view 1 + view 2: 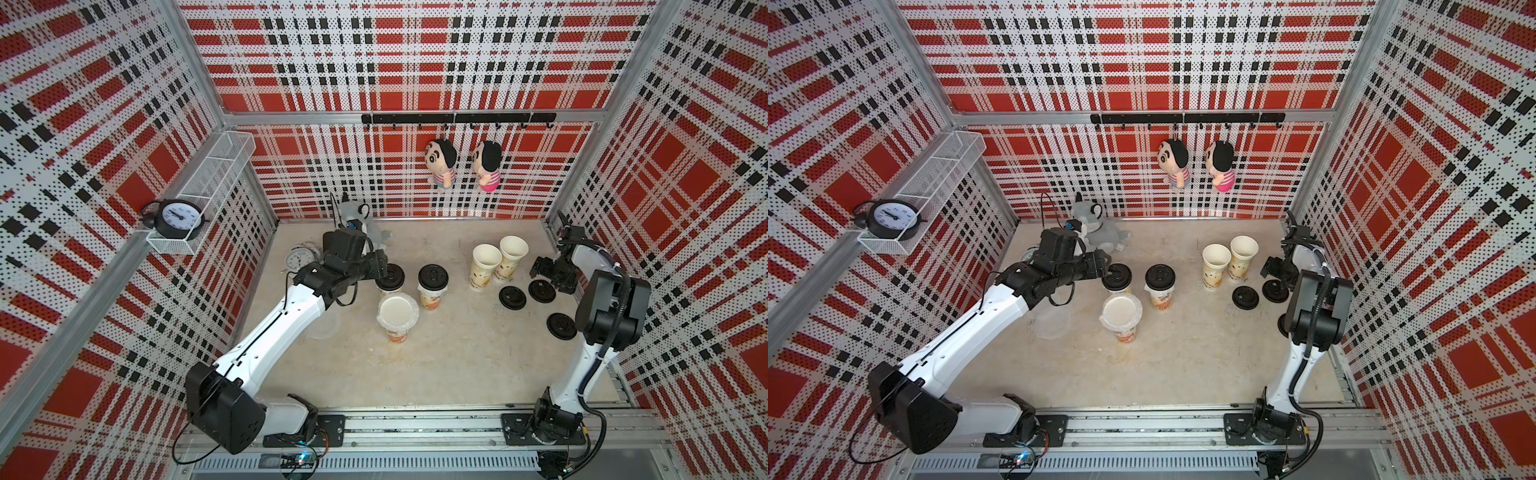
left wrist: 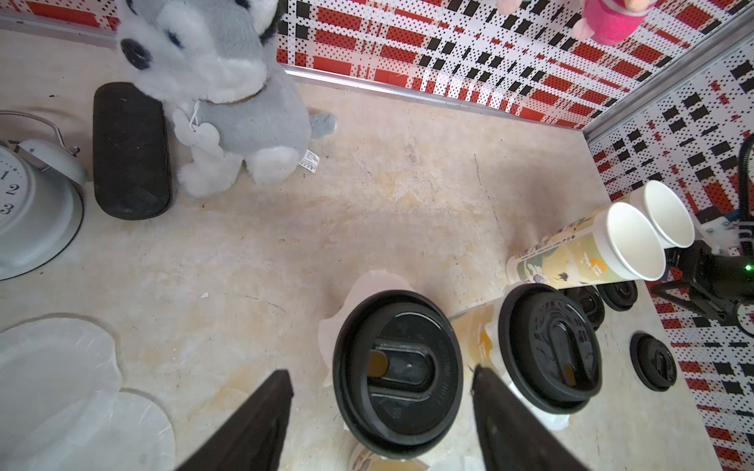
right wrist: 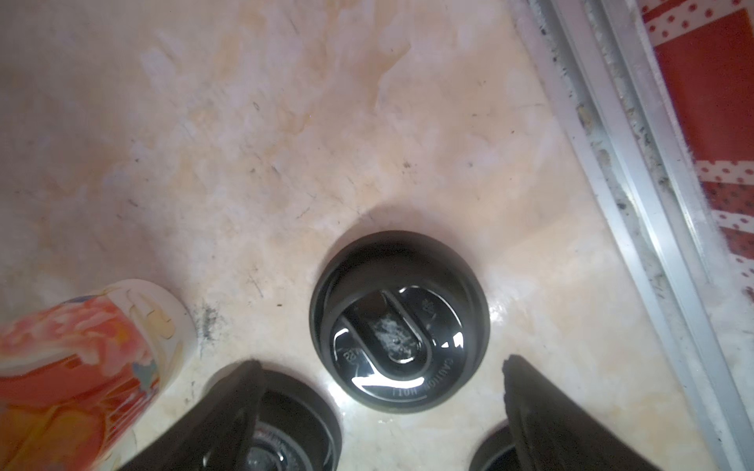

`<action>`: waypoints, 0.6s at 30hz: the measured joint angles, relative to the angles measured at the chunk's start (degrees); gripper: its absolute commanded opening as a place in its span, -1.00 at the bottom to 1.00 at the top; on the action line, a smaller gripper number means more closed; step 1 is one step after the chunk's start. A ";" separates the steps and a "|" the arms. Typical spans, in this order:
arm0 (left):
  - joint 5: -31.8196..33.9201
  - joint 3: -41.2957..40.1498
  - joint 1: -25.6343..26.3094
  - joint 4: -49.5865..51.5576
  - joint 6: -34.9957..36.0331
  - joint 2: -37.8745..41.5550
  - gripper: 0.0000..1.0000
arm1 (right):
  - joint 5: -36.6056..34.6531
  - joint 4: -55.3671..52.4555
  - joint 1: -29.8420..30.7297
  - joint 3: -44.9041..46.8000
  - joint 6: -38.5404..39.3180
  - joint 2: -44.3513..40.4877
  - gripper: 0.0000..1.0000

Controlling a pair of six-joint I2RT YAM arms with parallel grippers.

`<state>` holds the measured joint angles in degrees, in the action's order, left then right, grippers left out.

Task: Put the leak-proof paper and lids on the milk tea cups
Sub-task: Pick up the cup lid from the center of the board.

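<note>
Five milk tea cups stand on the table. Two open ones (image 1: pixel 486 266) (image 1: pixel 513 257) are at the back right. Two carry black lids (image 1: pixel 390 276) (image 1: pixel 433 277). In front of these, a sheet of leak-proof paper (image 1: pixel 398 311) lies across the mouth of the fifth cup (image 1: pixel 397 336). More leak-proof paper (image 2: pixel 61 367) lies loose on the table under my left arm. My left gripper (image 2: pixel 381 379) is open, its fingers higher than the left lidded cup (image 2: pixel 398 371) and apart from it. My right gripper (image 3: pixel 383 367) is open over loose black lids (image 3: pixel 398 322).
Three loose black lids (image 1: pixel 512 297) (image 1: pixel 541 290) (image 1: pixel 561 326) lie at the right. A grey plush dog (image 2: pixel 220 81), a black case (image 2: pixel 130 151) and a white alarm clock (image 1: pixel 299 257) crowd the back left. Two dolls (image 1: pixel 441 162) hang on the back wall.
</note>
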<state>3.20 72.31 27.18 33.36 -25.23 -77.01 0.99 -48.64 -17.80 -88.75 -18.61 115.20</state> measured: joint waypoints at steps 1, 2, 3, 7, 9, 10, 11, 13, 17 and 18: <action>0.00 0.00 -0.09 -0.02 0.00 -0.09 0.46 | -0.07 0.00 0.00 0.02 0.09 0.35 0.84; 0.00 0.00 -0.17 -0.02 0.00 -0.20 0.46 | -0.13 -0.02 0.00 0.02 0.15 0.61 0.83; 0.00 0.00 -0.22 -0.02 0.02 -0.28 0.46 | -0.17 -0.02 0.00 0.02 0.22 0.87 0.82; 0.00 0.00 -0.26 -0.02 0.00 -0.52 0.46 | -0.17 -0.02 0.00 0.02 0.48 1.64 0.78; 0.00 -0.02 -0.26 -0.02 0.00 -0.55 0.46 | -0.17 -0.02 0.00 0.02 0.59 1.99 0.77; 0.00 -0.04 -0.26 -0.02 0.00 -0.55 0.46 | -0.17 -0.02 0.00 0.02 0.61 2.23 0.76; 0.00 -0.04 -0.26 -0.02 0.00 -0.55 0.45 | -0.17 -0.02 0.00 0.02 0.61 2.45 0.75; 0.00 -0.07 -0.26 0.00 0.00 -0.55 0.45 | -0.17 0.00 0.00 0.02 0.66 2.89 0.73; 0.00 -0.22 -0.26 0.00 0.00 -0.55 0.45 | -0.22 -0.02 0.00 0.02 0.76 3.30 0.69; 0.00 -0.26 -0.26 0.00 0.00 -0.55 0.45 | -0.24 0.00 0.00 0.02 0.79 3.30 0.67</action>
<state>3.20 72.05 26.92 33.36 -25.23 -77.56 0.75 -48.64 -17.80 -88.73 -17.82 118.50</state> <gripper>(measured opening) 0.726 0.847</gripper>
